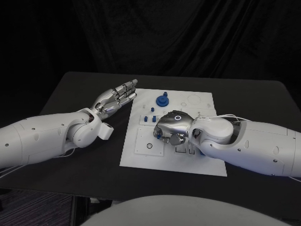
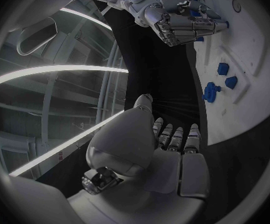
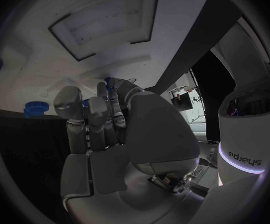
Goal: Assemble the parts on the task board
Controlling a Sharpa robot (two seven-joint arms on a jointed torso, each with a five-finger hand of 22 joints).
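Surface (image 1: 76,174): black, carries the white task board (image 1: 142,157) at the centre of the head view.
Task board: rectangular plate with shallow outlines and recesses; circular outlines at its upper right corner, a round recess at its lower left, rectangular slots near its lower middle.
Blue gear-like part (image 1: 162,100): stands on the upper middle of the board in the head view, well apart from both hands; in the left wrist view it shows at the board's edge (image 2: 211,92).
Small blue parts (image 1: 151,118): a cluster of little pegs on the board just below the gear-like part, at centre frame, touching or just beside the right robot hand; which, I cannot tell. Two more blue pieces (image 2: 226,75) lie on the board in the left wrist view, right of centre.
Left robot hand (image 1: 115,100): upper left of centre in the head view, over the bare surface just beside the board's left edge; fingers straight and lying side by side, holding nothing.
Right robot hand (image 1: 172,126): over the middle of the board, palm down, fingers curled toward the plate. In the left wrist view (image 2: 175,19) its fingertips reach a blue part on the board. Whether it pinches that part or only touches it, I cannot tell.
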